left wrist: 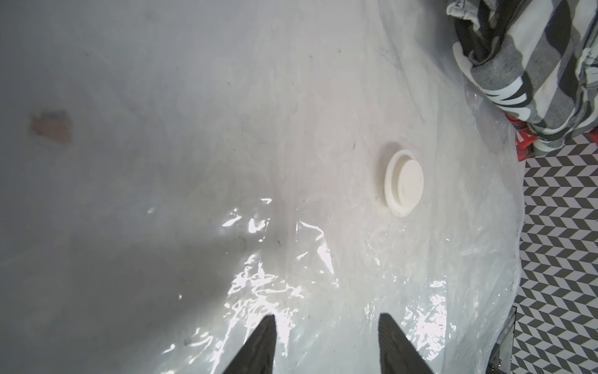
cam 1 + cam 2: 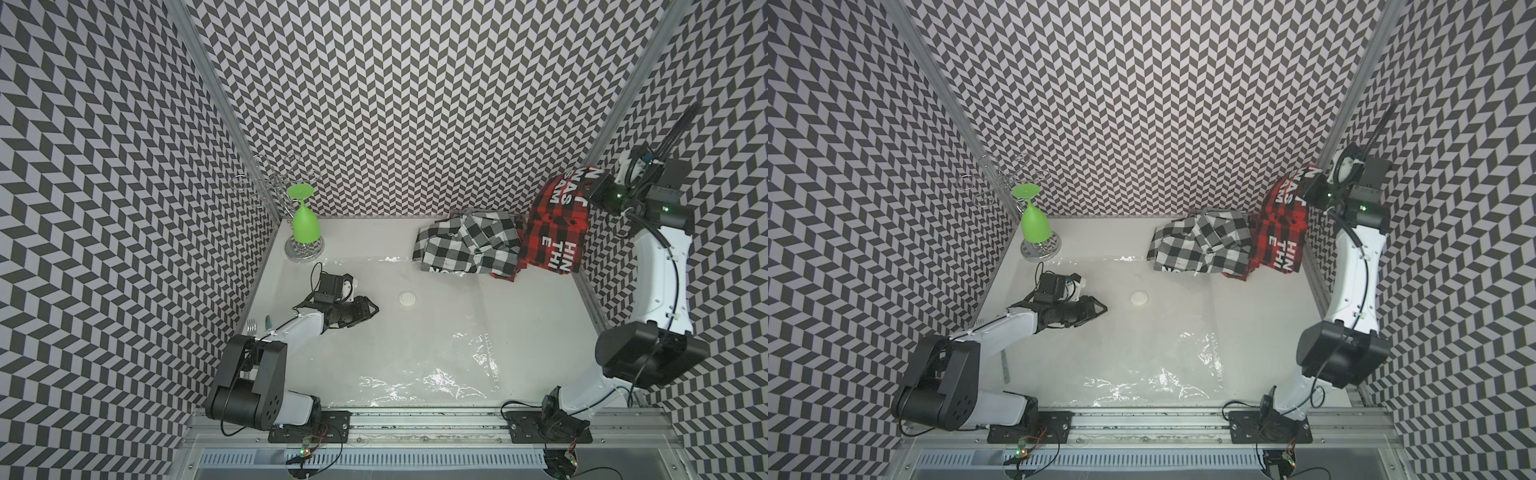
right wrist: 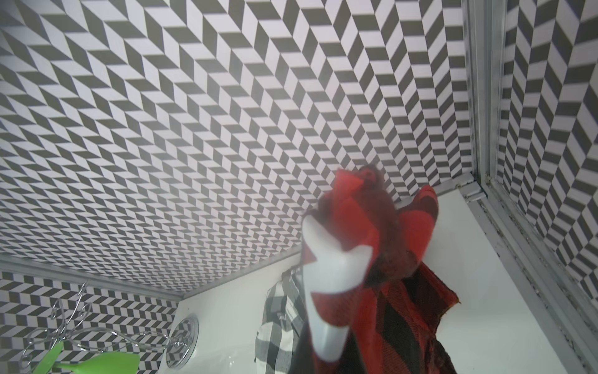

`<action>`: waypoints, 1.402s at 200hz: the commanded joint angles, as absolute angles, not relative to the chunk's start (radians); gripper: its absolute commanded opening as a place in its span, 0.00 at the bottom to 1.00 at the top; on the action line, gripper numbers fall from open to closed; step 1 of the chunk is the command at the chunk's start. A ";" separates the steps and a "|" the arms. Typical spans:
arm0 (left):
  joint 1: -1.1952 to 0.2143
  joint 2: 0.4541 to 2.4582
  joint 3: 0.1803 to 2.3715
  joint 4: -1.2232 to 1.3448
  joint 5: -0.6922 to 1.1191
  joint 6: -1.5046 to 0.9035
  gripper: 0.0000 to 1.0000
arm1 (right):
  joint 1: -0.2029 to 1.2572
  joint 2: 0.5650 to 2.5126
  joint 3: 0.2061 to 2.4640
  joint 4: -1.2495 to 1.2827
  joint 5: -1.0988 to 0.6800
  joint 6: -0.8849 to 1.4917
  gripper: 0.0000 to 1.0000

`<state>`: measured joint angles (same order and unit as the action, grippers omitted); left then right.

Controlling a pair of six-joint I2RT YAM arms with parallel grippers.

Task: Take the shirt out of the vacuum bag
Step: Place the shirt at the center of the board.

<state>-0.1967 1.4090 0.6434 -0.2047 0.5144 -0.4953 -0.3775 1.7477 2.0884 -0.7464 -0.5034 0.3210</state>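
The vacuum bag point(image 2: 415, 332) point(image 2: 1142, 332) point(image 1: 291, 129) lies flat and see-through across the table, its white valve point(image 2: 407, 299) point(image 1: 404, 183) facing up. My left gripper point(image 2: 374, 309) point(image 2: 1104, 308) point(image 1: 326, 319) hovers low over the bag just left of the valve, open and empty. A red-and-black plaid shirt point(image 2: 552, 224) point(image 2: 1283, 232) point(image 3: 388, 259) hangs at the back right. My right gripper point(image 2: 592, 187) point(image 2: 1310, 187) is shut on its top, with the fingers buried in cloth. Its lower end reaches the table by the bag's far right corner.
A black-and-white checked shirt point(image 2: 469, 241) point(image 2: 1202, 245) point(image 1: 534, 64) lies crumpled at the back, beside the red one. A green goblet point(image 2: 305, 220) hangs upside down on a wire rack point(image 2: 303, 249) at the back left. Patterned walls close three sides; a metal rail point(image 2: 415, 419) runs along the front.
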 commanded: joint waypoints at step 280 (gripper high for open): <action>-0.201 1.311 0.611 -0.225 0.549 -0.523 0.54 | 0.111 1.738 1.535 -0.280 -0.654 0.207 0.86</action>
<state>-0.1967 1.3334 0.5705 -0.2195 0.5255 -0.5179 0.2253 1.8828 1.5898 -0.4644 -0.4149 0.0917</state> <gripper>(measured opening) 0.537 0.851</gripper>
